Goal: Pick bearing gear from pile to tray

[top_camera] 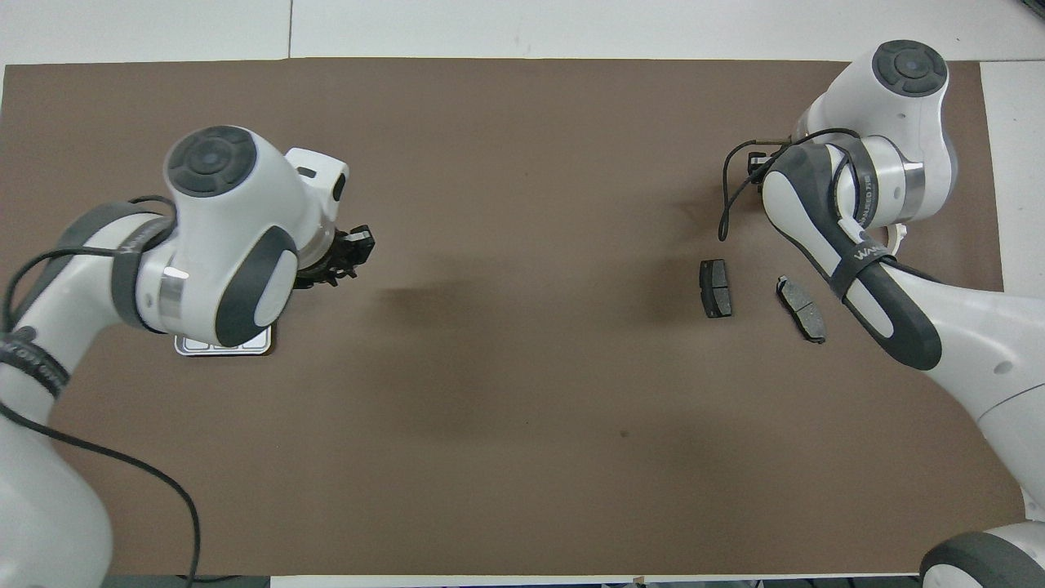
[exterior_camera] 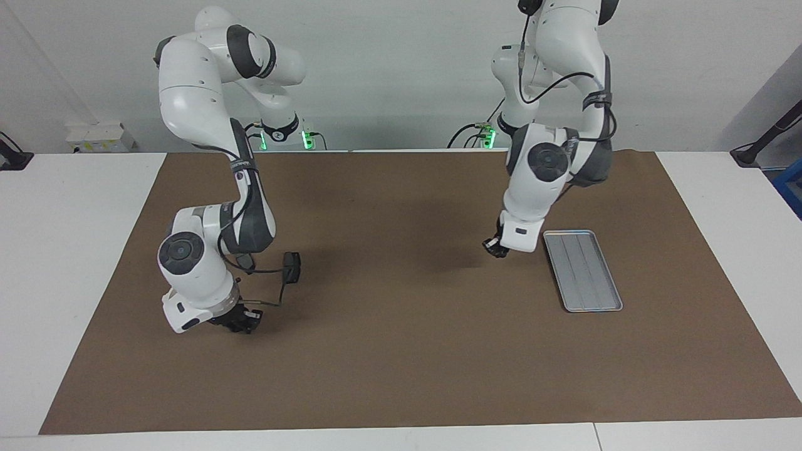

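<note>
Your right arm's strap reads "WANDEO", left gripper [exterior_camera: 496, 248] raised beside the tray [exterior_camera: 583, 270], right gripper [exterior_camera: 241, 322] over the pile's 2 brake-pad plates [top_camera: 716, 287], finger gaps you cannot tell

In the overhead view the left arm covers nearly all of the tray [top_camera: 222, 346]; only one end shows, at centre left. In the facing view the right arm hides only part of the pile; in the overhead view two plates [top_camera: 716, 287] show at centre right, and a white curved piece [top_camera: 899, 237] just peeks from under that arm. The right gripper [exterior_camera: 241, 322] is low at lower left, its fingers too small to read. The left gripper [exterior_camera: 496, 248] is raised beside the tray, its fingers likewise too small to read. Both arms' upper parts are cut off by the frame edges.
</note>
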`<control>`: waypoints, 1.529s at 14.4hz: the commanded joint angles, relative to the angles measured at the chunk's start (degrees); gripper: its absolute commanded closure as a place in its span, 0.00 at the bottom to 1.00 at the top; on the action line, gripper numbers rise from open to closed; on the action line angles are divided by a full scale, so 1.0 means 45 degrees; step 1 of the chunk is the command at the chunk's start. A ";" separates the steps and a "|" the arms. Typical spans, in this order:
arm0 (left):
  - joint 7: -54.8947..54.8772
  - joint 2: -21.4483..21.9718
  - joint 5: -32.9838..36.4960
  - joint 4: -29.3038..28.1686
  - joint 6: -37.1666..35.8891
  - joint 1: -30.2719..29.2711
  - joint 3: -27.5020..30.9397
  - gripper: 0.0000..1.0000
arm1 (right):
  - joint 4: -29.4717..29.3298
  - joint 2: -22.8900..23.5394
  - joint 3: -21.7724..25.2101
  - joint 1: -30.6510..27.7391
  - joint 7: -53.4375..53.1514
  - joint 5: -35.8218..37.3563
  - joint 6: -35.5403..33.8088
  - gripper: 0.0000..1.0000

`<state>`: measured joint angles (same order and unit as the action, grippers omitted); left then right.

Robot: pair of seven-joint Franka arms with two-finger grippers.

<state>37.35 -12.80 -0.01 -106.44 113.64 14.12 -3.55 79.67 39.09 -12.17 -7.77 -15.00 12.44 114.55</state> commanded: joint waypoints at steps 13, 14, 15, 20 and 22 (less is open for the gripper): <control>-0.7266 0.0794 0.0040 -0.3396 0.3497 -0.3764 -0.0091 1.00 | -0.1228 -0.2302 -0.4347 0.4048 -1.2244 -0.0851 -0.3493 1.00; -0.7285 0.0813 0.0040 -0.3591 0.3555 -0.3764 -0.0091 1.00 | -0.0505 -0.2301 -0.4347 0.4243 -1.2736 -0.0772 -0.2439 1.00; -0.7285 0.0833 0.0040 -0.3728 0.3556 -0.3764 -0.0091 1.00 | 0.0314 -0.2281 -0.4328 0.4342 -1.3069 -0.0733 -0.1345 1.00; -0.8280 0.0774 0.0040 -0.4198 0.4083 -0.4056 -0.0071 1.00 | 0.0967 0.0117 -0.4249 0.5241 -1.5648 0.2485 0.1494 1.00; -0.8301 0.0755 0.0040 -0.4198 0.4102 -0.4271 -0.0091 1.00 | 0.0967 0.0375 -0.4249 0.5320 -1.5690 0.2627 0.1673 1.00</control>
<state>1.37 -10.69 -0.01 -123.49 130.45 -3.70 -3.50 84.60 39.51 -31.17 16.36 -84.43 22.44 120.86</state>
